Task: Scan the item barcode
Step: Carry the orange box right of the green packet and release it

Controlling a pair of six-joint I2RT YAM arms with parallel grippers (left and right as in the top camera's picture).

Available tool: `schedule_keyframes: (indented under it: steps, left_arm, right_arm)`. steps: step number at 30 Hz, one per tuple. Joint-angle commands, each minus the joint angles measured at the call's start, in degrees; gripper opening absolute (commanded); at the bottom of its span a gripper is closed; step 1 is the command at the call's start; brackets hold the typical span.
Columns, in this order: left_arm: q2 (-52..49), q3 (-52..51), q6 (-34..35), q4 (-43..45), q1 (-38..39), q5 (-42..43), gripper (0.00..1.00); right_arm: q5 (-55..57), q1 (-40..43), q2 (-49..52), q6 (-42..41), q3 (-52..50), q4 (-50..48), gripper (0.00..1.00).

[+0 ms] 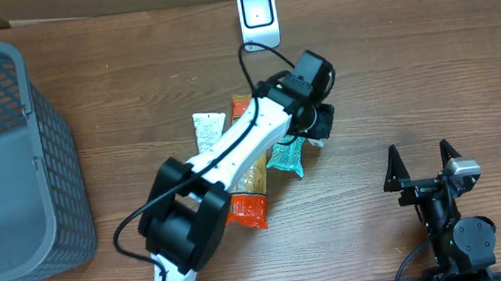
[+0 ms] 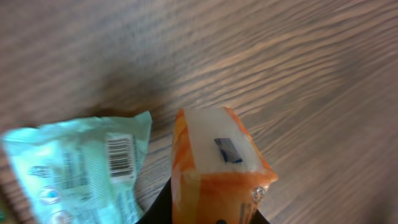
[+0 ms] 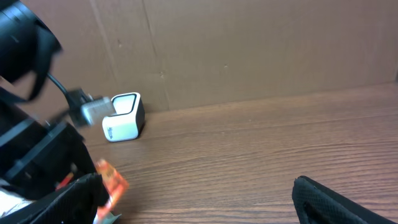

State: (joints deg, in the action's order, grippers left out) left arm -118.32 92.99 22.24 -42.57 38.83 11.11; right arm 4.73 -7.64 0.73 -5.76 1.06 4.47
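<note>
Two arms are in view: a white arm at centre frame and a black arm at lower right. One grey basket sits at the left edge and one white scanner at top centre. At least four packets can be counted: one white packet, one teal packet, one orange packet and a second orange packet in the left wrist view.

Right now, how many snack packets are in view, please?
4: white packet leftmost, long orange packet under the arm, teal packet beside it, orange pouch in the left gripper; more may be hidden.
</note>
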Motion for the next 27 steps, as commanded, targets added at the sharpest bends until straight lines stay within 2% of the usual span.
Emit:
schedule_keyframes:
  steps: [1, 2, 3, 7, 9, 17, 27]
  left_arm:
    - [-1.18, -0.20, 3.61, 0.22, -0.07, -0.94, 0.13]
    - [-1.31, -0.20, 3.63, 0.24, 0.04, -0.90, 0.15]
    - [-1.38, -0.20, 3.58, 0.22, 0.13, -0.94, 0.22]
    - [-1.38, -0.20, 3.58, 0.22, 0.24, -0.96, 0.60]
    - [-1.38, -0.20, 3.52, 0.20, 0.24, -0.98, 0.74]
    - [-0.28, 1.62, 1.46, -1.49, -0.92, -1.09, 0.81]
    - [6.49, 15.30, -2.16, -21.64, -9.94, -13.46, 0.87]
  right_arm:
    - [0.17, -0.07, -0.57, 0.24, -0.61, -0.24, 1.00]
    - [0.15, -0.07, -0.57, 0.24, -0.61, -0.24, 1.00]
    - [0.15, -0.07, -0.57, 0.24, -0.61, -0.24, 1.00]
    - [0.15, -0.07, -0.57, 0.24, -0.61, -0.24, 1.00]
    - [0.15, -0.07, -0.57, 0.24, -0.61, -0.24, 1.00]
    - [0.15, -0.07, -0.57, 0.24, -0.61, -0.24, 1.00]
    - [0.15, -0.07, -0.57, 0.24, -0.61, -0.24, 1.00]
